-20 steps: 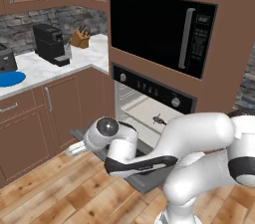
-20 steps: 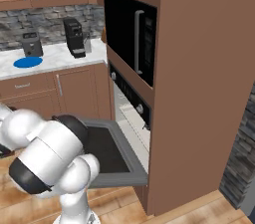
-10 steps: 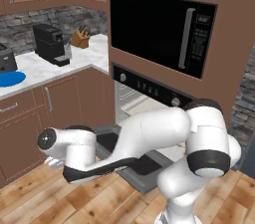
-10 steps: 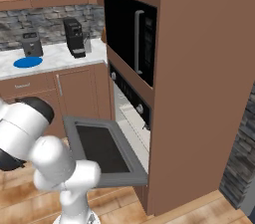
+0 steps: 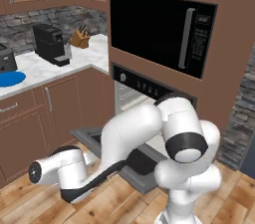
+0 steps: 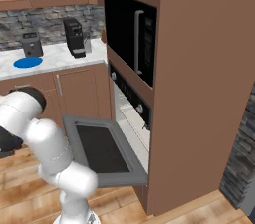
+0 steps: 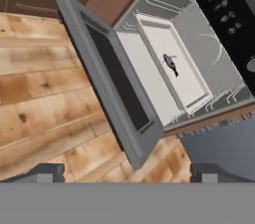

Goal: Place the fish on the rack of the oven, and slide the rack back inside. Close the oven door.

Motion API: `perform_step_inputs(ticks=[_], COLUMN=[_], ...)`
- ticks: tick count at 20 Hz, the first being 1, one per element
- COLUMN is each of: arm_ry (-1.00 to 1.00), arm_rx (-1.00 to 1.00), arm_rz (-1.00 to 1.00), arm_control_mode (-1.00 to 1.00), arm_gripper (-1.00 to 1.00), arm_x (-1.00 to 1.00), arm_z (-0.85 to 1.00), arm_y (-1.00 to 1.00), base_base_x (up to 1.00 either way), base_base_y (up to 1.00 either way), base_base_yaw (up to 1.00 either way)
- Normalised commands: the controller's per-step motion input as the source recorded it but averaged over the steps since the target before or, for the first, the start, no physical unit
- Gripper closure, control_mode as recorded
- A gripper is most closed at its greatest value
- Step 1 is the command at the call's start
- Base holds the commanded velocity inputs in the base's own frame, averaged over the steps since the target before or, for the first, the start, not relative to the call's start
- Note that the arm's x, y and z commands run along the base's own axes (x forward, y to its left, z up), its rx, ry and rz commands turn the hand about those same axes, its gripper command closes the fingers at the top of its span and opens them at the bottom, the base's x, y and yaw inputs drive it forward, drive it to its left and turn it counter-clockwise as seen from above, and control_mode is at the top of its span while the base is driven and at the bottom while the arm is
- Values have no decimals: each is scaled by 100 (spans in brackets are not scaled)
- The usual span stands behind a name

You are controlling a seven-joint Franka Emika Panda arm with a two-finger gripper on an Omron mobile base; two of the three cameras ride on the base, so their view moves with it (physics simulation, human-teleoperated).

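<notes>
No text, brand, number or sign can be read anywhere. The microwave (image 5: 162, 31) in the upper middle of the left base view has a keypad strip at its right edge, but its marks are only pale blurred specks. The oven (image 5: 145, 88) control strip just below it, mid-frame, shows small pale marks beside the knobs, too small to make out. In the hand view the same strip, at upper right, carries faint grey symbols that cannot be read either
</notes>
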Motion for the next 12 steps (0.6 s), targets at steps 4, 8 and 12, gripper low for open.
perform_step_inputs(ticks=[4, 8, 12], arm_ry=[0, -10, 12], arm_rx=[-7, -7, -5], arm_rz=[0, 0, 0], arm_control_mode=[-100, -100, -100], arm_gripper=[-100, -100, -100], arm_x=[0, 15, 48], arm_z=[-7, -30, -27], arm_y=[-4, -35, -55], base_base_x=[0, 0, 0], base_base_y=[0, 0, 0], base_base_yaw=[0, 0, 0])
